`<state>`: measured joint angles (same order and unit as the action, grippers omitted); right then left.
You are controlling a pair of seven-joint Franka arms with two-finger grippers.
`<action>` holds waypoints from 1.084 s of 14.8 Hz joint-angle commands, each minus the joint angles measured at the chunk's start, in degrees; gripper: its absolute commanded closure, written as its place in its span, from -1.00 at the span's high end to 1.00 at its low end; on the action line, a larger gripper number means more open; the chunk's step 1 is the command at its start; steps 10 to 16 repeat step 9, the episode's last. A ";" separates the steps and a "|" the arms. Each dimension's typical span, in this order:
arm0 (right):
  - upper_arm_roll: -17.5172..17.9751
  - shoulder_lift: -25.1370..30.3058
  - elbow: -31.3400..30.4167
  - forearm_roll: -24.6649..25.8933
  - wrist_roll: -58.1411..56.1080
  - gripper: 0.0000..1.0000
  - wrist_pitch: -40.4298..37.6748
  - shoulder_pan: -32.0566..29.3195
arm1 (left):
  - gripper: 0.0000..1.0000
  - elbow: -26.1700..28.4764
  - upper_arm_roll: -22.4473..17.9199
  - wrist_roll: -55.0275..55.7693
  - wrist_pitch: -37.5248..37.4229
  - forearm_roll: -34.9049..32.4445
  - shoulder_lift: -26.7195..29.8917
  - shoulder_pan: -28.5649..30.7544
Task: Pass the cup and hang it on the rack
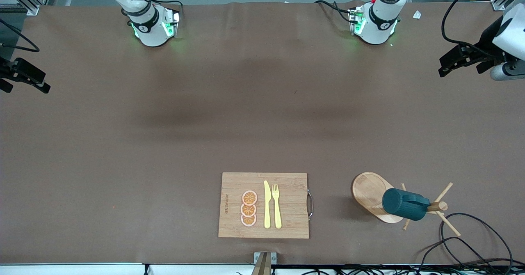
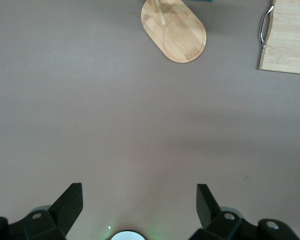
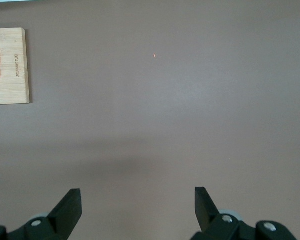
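The dark teal cup (image 1: 404, 204) hangs on a peg of the light wooden rack (image 1: 369, 193), near the front camera toward the left arm's end of the table. The rack's oval base also shows in the left wrist view (image 2: 180, 35); only a sliver of the cup is in that view. My left gripper (image 1: 459, 65) (image 2: 140, 192) is open and empty, held over bare table at the left arm's end, well away from the rack. My right gripper (image 1: 26, 87) (image 3: 138, 195) is open and empty over bare table at the right arm's end.
A rectangular wooden cutting board (image 1: 287, 225) (image 2: 290, 40) (image 3: 10, 70) lies near the front edge beside the rack, with three orange slices (image 1: 249, 208), a yellow knife (image 1: 267, 205) and a yellow fork (image 1: 277, 205). Black cables (image 1: 471, 242) loop by the rack.
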<state>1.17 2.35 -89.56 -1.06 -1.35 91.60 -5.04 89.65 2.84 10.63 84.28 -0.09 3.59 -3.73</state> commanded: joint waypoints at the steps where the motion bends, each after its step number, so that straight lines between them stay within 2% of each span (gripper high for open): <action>1: 0.32 0.72 -0.62 0.62 -0.32 1.00 0.07 -0.32 | 1.00 2.46 0.06 -3.06 0.45 0.01 2.56 0.04; 4: 0.32 0.73 -0.71 0.62 -0.32 1.00 0.07 -0.32 | 1.00 2.20 -0.03 -5.71 -0.43 0.01 2.74 0.39; 8: 0.32 0.81 -0.71 0.62 -0.32 1.00 0.07 -0.32 | 1.00 1.41 -0.03 -1.32 -0.78 0.01 2.47 0.39; 16: 0.32 0.81 -0.71 0.62 -0.32 1.00 -0.02 -0.32 | 1.00 1.50 -0.03 -0.97 -0.87 0.01 2.56 0.30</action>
